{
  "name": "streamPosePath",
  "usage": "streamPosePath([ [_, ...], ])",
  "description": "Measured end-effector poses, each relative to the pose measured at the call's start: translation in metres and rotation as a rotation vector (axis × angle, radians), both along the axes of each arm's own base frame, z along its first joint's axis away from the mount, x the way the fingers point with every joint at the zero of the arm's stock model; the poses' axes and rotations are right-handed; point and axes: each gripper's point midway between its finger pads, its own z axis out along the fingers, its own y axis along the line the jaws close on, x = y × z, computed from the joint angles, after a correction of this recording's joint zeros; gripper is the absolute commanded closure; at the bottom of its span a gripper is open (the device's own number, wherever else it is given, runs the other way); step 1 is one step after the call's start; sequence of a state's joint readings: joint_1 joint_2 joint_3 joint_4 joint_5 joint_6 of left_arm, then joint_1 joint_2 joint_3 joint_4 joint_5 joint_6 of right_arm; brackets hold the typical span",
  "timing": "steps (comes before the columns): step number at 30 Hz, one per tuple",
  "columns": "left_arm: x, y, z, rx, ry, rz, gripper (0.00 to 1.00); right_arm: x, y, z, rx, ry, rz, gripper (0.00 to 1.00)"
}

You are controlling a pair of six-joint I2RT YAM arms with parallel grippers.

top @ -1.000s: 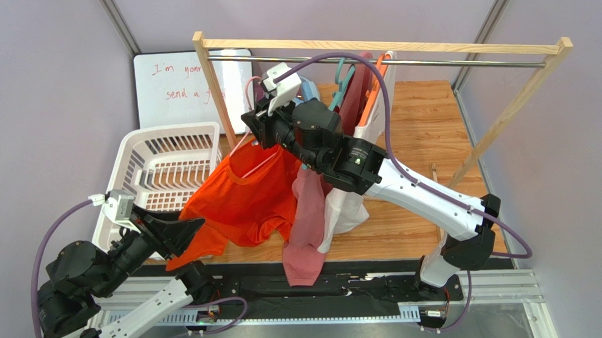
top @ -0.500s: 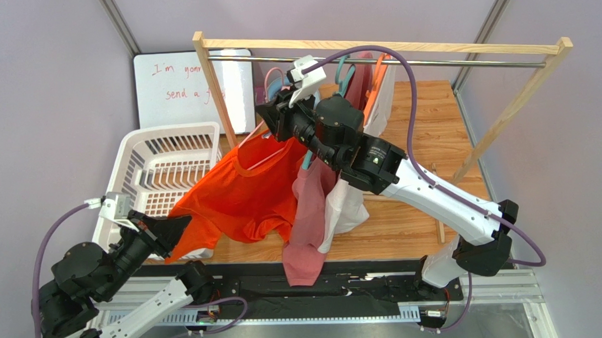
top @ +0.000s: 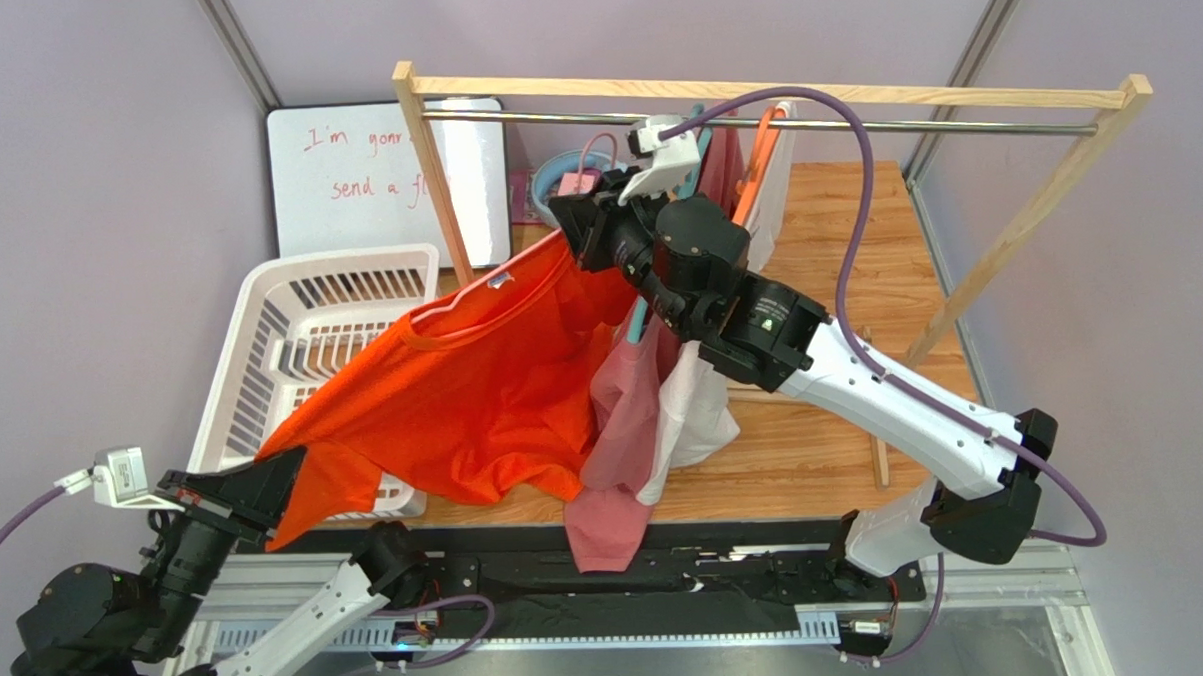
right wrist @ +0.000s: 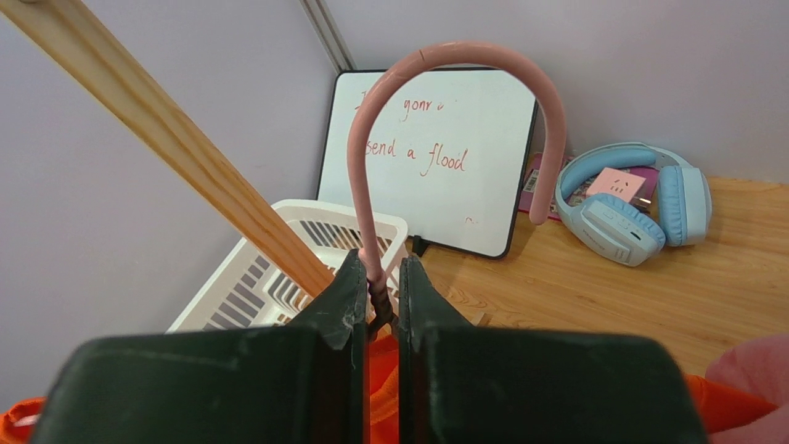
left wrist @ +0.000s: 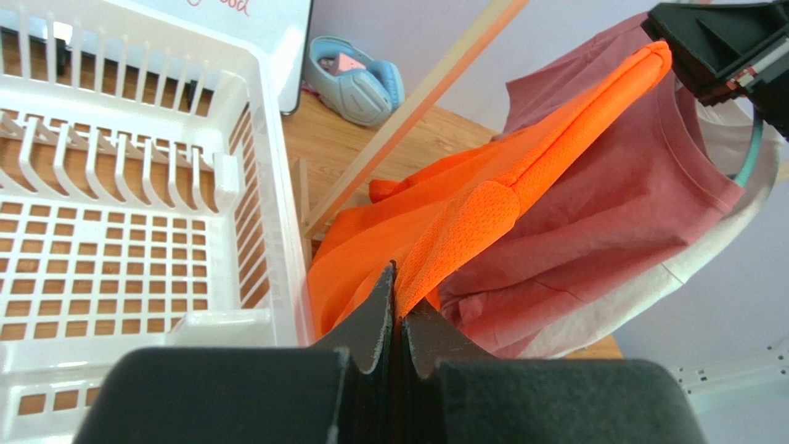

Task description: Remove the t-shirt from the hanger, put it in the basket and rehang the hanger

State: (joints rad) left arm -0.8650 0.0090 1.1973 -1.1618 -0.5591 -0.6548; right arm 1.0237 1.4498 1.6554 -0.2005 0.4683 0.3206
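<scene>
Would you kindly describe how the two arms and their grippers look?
Both have white links and black joint housings: left arm, right arm. A mauve cable trails each, and a white camera tops each wrist. The left gripper and right gripper have matte-black wedge fingers.

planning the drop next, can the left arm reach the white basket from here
Probably yes: the left gripper, shut on the orange t-shirt, sits beside the white basket with nothing between. The shirt, though, is stretched taut to the pink hanger in the right gripper.
</scene>
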Motion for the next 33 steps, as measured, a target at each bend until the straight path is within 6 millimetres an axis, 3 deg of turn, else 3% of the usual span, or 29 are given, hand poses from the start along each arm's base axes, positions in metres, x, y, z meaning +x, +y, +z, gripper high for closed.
streamPosePath([
  [8,-0.001,0.01,-0.003,0.004,0.011,0.034,1.0,-0.001,-0.022,0.007,0.103,0.021,-0.027,1.0],
  [19,0.007,-0.006,-0.009,0.046,0.038,0.008,1.0,-0.009,-0.013,0.014,0.201,0.074,0.08,1.0],
  [24,0.029,-0.044,-0.005,0.108,0.069,-0.045,1.0,-0.028,0.003,0.021,0.248,0.112,0.221,1.0],
  [29,0.068,-0.105,0.0,0.22,0.144,-0.111,1.0,-0.064,0.027,0.025,0.287,0.175,0.416,1.0],
  [33,0.097,-0.144,-0.012,0.324,0.22,-0.143,1.0,-0.089,0.036,0.03,0.288,0.202,0.543,1.0],
])
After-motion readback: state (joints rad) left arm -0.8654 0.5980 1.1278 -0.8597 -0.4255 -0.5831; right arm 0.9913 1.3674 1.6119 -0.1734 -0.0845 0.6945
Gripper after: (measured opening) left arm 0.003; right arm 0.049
